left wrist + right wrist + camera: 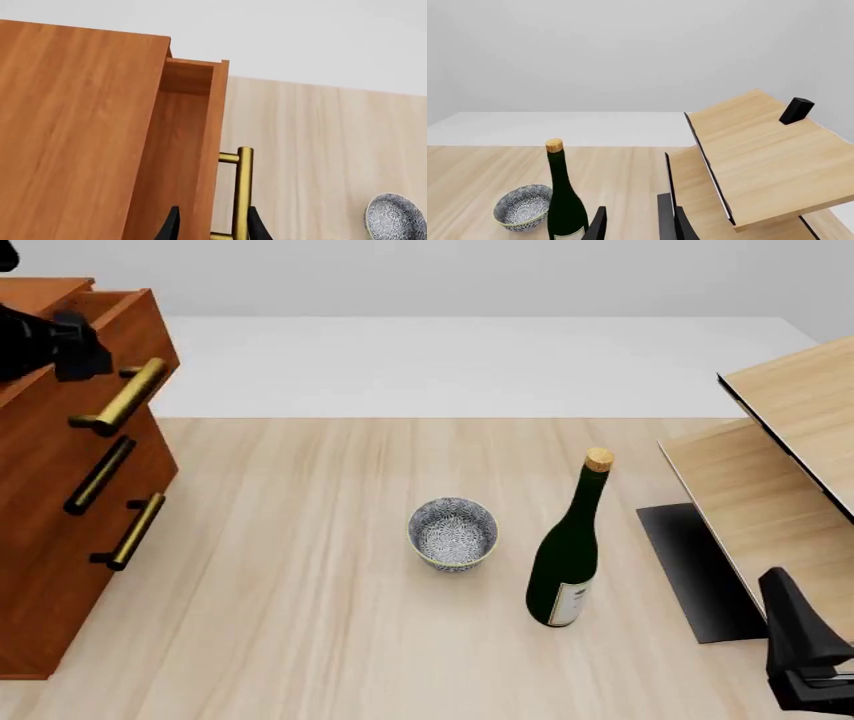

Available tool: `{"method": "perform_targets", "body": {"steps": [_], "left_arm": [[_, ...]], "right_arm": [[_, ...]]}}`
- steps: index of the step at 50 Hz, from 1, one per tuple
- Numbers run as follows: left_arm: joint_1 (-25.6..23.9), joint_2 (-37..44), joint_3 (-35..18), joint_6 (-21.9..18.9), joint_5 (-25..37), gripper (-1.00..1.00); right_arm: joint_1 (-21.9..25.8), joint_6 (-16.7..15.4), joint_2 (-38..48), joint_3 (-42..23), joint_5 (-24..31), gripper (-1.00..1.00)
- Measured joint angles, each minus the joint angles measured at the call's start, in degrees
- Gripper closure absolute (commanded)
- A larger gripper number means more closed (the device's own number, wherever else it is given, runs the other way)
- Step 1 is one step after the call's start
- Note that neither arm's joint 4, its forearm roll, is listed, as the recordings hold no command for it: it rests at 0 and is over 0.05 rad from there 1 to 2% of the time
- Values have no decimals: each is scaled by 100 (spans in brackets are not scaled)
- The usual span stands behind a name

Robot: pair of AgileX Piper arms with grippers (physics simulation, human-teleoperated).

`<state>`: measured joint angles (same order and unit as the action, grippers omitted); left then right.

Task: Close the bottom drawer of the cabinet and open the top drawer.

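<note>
A pale wood table [334, 570] runs out to a plain white backdrop, and at its far left stands the cabinet [40, 570], a reddish-brown chest of 3 drawers. The bottom drawer [80, 590] sits flush with the middle one, so the closing half of the job looks done; the top drawer [114, 315] juts a little way out, its open box visible in the left wrist view, so the opening step is in hand. The left gripper [210, 225] has 1 dark finger on each side of the brass handle [244, 190], but I cannot tell whether they actually clamp it, since only the fingertips poke into that view and the front view shows just a dark blur by the drawer. To my eye the next move calls for a straight pull away from the cabinet face, level with the drawer's slide. Further right stand a patterned bowl [453, 532] and a green bottle [570, 550], apart from each other. At the right, pale panels [787, 480] lean over a dark slab, partly cut off. The right gripper [637, 222] idles near them, jaws parted and empty.
</note>
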<state>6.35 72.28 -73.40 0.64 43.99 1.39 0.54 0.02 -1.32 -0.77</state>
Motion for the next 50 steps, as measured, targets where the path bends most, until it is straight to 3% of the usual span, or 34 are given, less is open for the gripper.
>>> {"method": "perform_targets", "body": {"steps": [19, 50], "left_arm": [[-133, 78, 282, 83, -166, -100], [-868, 6, 450, 157, -214, -100]], "right_arm": [[-6, 2, 0, 8, -6, -100], [-31, 12, 4, -8, 5, -100]]}}
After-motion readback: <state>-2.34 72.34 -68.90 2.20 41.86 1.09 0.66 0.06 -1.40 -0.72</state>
